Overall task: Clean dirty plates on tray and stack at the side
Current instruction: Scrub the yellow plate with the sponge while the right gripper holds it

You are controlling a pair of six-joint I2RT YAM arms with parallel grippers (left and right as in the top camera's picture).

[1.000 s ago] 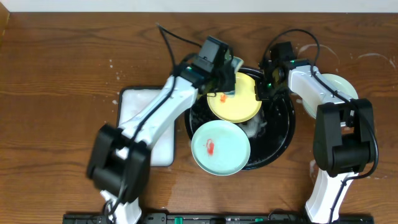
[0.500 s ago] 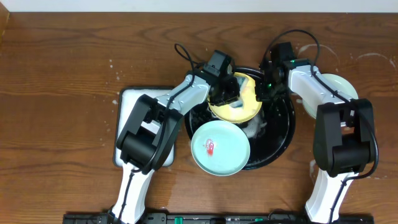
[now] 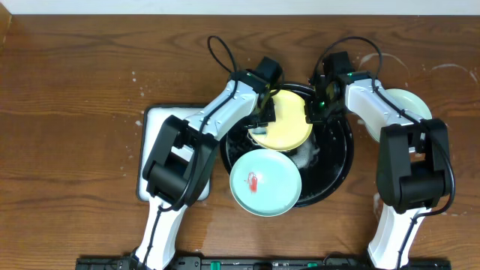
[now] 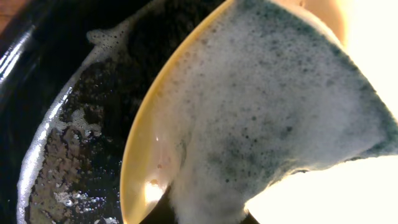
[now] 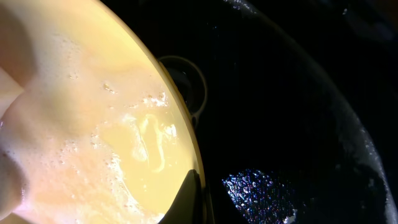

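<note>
The yellow plate (image 3: pixel 289 124) is tilted over the back of the black tray (image 3: pixel 341 161). My right gripper (image 3: pixel 315 111) is shut on its right rim, with one finger over the edge in the right wrist view (image 5: pixel 194 198). My left gripper (image 3: pixel 261 114) is shut on a foamy sponge (image 4: pixel 280 112) pressed against the plate's left part (image 4: pixel 149 143). Soap foam covers the plate's face (image 5: pixel 93 124). A mint plate with a red smear (image 3: pixel 264 182) lies on the tray's front left rim. Another mint plate (image 3: pixel 411 105) lies on the tabletop at the right, partly under my right arm.
A white rectangular tray (image 3: pixel 172 124) sits left of the black tray, under my left arm. The brown tabletop at the far right (image 3: pixel 450 75) shows whitish soapy rings. Foam and water lie in the black tray (image 4: pixel 68 143).
My left gripper has come down from the back of the tray onto the yellow plate and slid the sponge toward its left edge. The red smear on the yellow plate no longer shows.
</note>
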